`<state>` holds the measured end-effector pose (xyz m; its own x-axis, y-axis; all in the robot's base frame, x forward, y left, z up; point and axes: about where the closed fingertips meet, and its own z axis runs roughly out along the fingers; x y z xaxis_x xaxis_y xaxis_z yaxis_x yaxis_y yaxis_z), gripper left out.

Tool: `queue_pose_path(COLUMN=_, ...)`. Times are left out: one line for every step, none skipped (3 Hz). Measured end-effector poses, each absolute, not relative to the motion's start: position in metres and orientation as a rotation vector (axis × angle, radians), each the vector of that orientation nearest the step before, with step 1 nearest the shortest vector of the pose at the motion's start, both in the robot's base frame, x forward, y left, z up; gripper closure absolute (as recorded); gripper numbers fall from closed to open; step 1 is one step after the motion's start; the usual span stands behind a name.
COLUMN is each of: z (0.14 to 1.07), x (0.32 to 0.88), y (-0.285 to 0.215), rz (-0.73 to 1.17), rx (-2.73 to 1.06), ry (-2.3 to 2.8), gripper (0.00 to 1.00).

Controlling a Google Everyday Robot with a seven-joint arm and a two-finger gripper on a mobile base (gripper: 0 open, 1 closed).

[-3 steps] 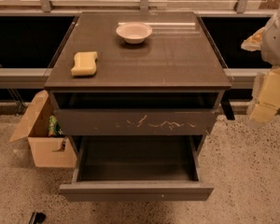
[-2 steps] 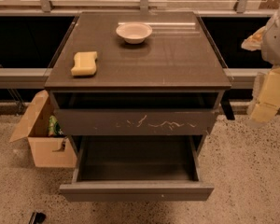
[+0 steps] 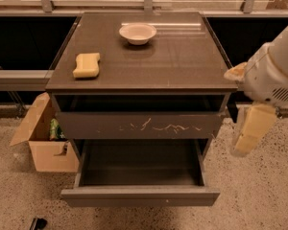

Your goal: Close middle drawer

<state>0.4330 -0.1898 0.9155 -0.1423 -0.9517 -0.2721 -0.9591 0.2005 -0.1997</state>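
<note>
The middle drawer [image 3: 140, 195] is the wide, dark grey-brown one with a plain front. It is pulled far out at the bottom of the cabinet and its inside is empty. Above it, the drawer with white scratch marks [image 3: 139, 125] stands out a little. My gripper [image 3: 250, 131] hangs at the right of the cabinet, level with the scratched drawer, to the right of and above the middle drawer's right front corner. It touches nothing.
On the cabinet top [image 3: 182, 56] lie a yellow sponge [image 3: 86, 64] and a pale bowl [image 3: 138, 33]. An open cardboard box [image 3: 43, 140] stands on the floor at the cabinet's left. Speckled floor lies in front and to the right.
My arm and gripper have moved down and to the left, closer to the cabinet's right side. The drawers have not moved.
</note>
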Motion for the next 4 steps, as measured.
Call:
queue_pose_path(z=0.821, x=0.424, y=-0.165, rz=0.182, rx=-1.834, ry=2.136, gripper=0.00)
queue_pose_path(z=0.819, x=0.424, y=-0.164, rz=0.181, rx=-1.834, ry=2.136, gripper=0.00)
queue_pose_path(z=0.787, x=0.420, y=-0.159, rz=0.251, rx=-1.874, ry=2.112, gripper=0.00)
queue_pose_path(z=0.706, x=0.399, y=-0.149, rz=0.384, rx=-1.929, ry=2.064, gripper=0.00)
